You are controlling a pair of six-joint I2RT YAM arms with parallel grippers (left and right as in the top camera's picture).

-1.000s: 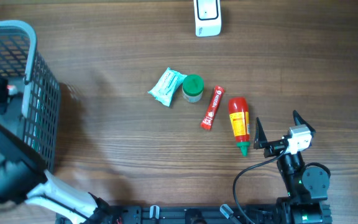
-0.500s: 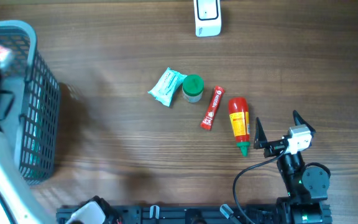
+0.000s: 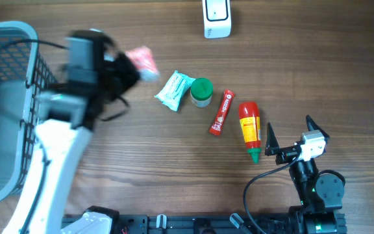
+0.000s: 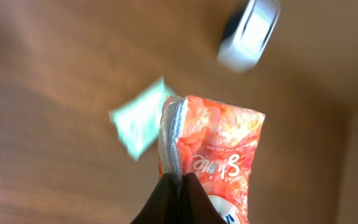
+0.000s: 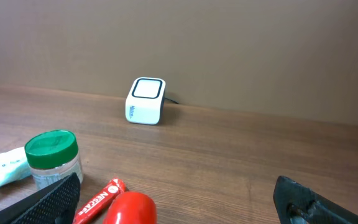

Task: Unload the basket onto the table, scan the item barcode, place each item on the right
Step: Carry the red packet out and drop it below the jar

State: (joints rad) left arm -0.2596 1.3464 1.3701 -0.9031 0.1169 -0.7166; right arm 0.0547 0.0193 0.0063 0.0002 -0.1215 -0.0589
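Transit seemed the step: your left gripper, clamped shut on the orange snack packet, needed its barcode turned toward the scanner.

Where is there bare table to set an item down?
Bare wood: the table right of the scanner, and the near strip in front of the item row, left of the right gripper. Crowded: the middle, where teal packet, green-lidded jar, red sachet and sauce bottle lie close together, with the left gripper holding an orange packet left of them.
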